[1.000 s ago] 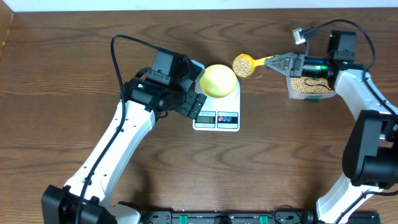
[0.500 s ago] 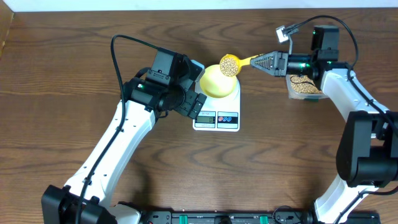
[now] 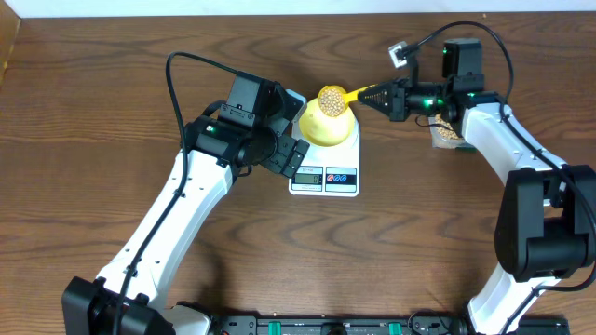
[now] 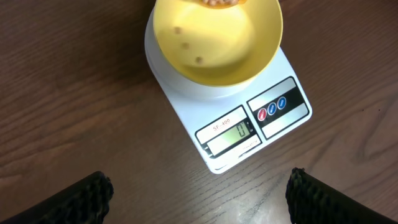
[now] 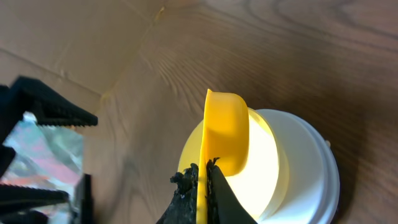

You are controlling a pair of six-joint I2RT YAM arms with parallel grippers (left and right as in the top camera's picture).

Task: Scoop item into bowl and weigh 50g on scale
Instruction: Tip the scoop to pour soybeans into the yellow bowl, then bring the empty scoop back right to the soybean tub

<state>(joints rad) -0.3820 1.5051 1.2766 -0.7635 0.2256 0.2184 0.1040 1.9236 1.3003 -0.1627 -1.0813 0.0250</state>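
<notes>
The pale-yellow bowl (image 3: 321, 127) sits on the white scale (image 3: 326, 175). In the left wrist view the bowl (image 4: 217, 43) holds a few beans (image 4: 199, 60) and the display (image 4: 241, 131) reads 0. My right gripper (image 3: 372, 94) is shut on the handle of a bright-yellow scoop (image 3: 332, 100), which is heaped with beans and held over the bowl's far rim. The right wrist view shows the scoop (image 5: 225, 134) edge-on above the bowl (image 5: 264, 171), with the gripper (image 5: 204, 180) clamped on it. My left gripper (image 4: 199, 199) is open and empty, just left of the scale.
The clear tub of beans (image 3: 447, 131) stands right of the scale, mostly hidden under my right arm. The left arm's wrist (image 3: 251, 116) sits close to the scale's left side. Brown wooden table (image 3: 112, 186) all around.
My right gripper carried the loaded scoop leftward from beside the tub to above the bowl. The left arm has not moved.
</notes>
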